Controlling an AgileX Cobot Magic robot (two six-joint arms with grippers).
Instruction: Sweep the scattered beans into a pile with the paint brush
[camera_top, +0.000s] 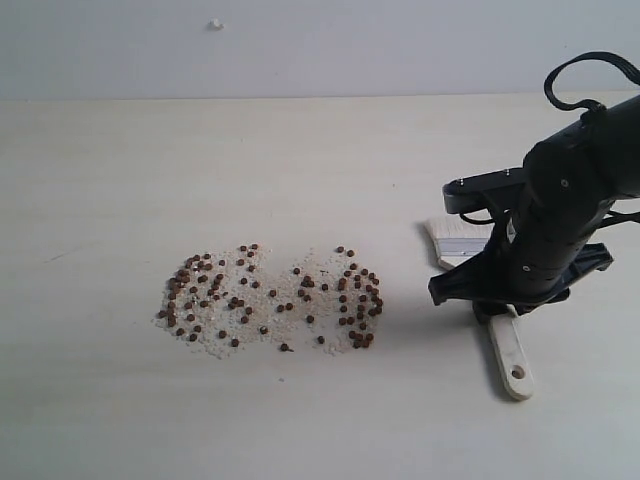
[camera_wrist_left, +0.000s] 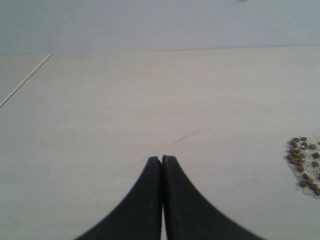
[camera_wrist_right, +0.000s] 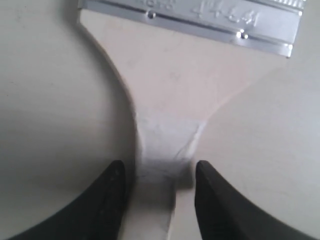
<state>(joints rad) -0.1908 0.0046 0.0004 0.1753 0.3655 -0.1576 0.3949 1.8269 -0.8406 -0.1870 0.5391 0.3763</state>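
Right gripper (camera_wrist_right: 160, 165) jaws straddled the paint brush (camera_wrist_right: 170, 90) neck unclenched, left gripper (camera_wrist_left: 162, 159) pinched empty (it looked light, stiff, slick wood; grab narrow neck).

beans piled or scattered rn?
Scattered: the beans lie in a wide, loose patch with gaps between them, not one compact heap.

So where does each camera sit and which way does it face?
Exterior: above the table, looking down at the beans and paint brush; the right arm shows.
Left wrist: low behind the left gripper, looking along the table; its shut fingers show.
Right wrist: over the right gripper, looking down at the paint brush handle between its fingers.
Shared: beans, exterior and left wrist; paint brush, exterior and right wrist.
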